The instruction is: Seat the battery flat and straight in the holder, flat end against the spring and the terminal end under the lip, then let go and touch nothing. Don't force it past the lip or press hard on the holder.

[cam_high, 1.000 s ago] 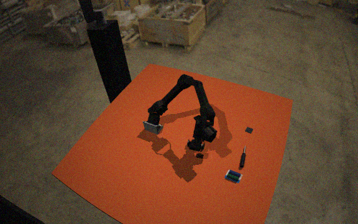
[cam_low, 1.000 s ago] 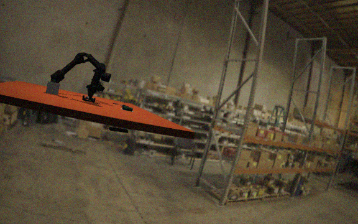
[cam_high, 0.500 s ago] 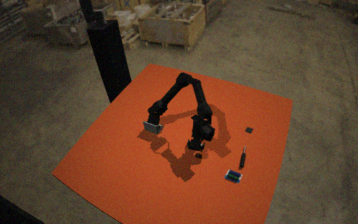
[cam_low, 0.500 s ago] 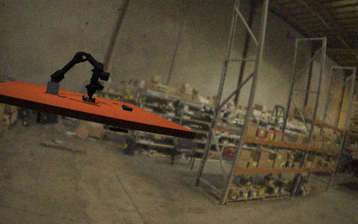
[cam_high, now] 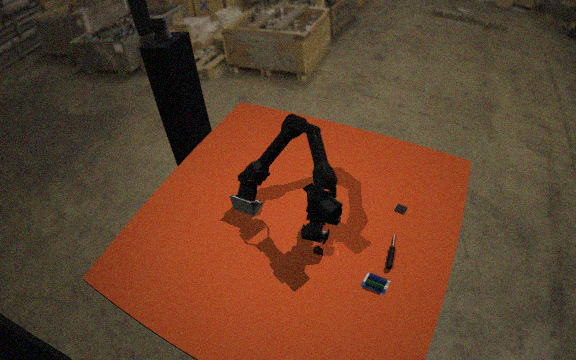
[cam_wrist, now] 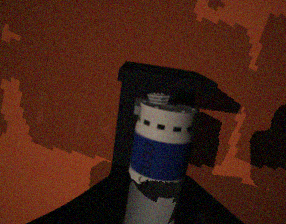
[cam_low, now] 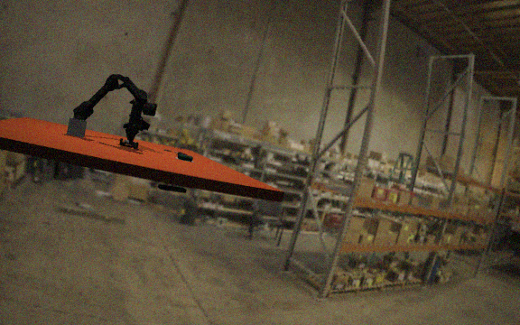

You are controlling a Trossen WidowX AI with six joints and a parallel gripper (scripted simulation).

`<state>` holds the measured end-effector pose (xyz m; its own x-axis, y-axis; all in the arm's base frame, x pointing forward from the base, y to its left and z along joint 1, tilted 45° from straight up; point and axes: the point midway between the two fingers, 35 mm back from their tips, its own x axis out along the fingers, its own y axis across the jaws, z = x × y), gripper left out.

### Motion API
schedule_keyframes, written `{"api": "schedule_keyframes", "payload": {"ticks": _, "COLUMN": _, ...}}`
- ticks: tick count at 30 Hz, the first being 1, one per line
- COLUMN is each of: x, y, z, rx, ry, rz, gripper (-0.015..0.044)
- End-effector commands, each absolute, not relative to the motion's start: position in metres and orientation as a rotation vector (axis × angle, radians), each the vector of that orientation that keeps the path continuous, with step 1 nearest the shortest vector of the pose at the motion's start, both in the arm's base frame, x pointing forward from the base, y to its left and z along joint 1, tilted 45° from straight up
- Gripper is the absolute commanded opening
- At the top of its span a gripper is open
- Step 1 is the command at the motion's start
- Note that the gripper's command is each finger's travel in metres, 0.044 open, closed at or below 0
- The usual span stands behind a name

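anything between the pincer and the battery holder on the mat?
In the top view, only bare orange mat between the pincer, shut on the battery, and the blue holder. The screwdriver lies just off that line, beside the holder.

We see our arm [cam_high: 288, 150] arched at the centre of the top view, elbow high, wrist pointing down. Our gripper [cam_high: 316, 235] hangs low, fingers clamped on the battery [cam_wrist: 156, 163].
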<state>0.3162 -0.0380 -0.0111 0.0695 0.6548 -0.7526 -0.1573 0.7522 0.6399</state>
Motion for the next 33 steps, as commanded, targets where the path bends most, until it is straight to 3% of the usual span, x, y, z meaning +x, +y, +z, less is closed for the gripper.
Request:
{"api": "schedule_keyframes", "payload": {"ticks": 1, "x": 0.3146, "y": -0.0340, "z": -0.0123, "rx": 0.460, "ry": 1.355, "rz": 0.643, "gripper": 0.0068}}
{"api": "schedule_keyframes", "payload": {"ticks": 33, "x": 0.3047, "y": -0.0335, "z": -0.0134, "rx": 0.459, "ry": 1.280, "rz": 0.595, "gripper": 0.0068}}
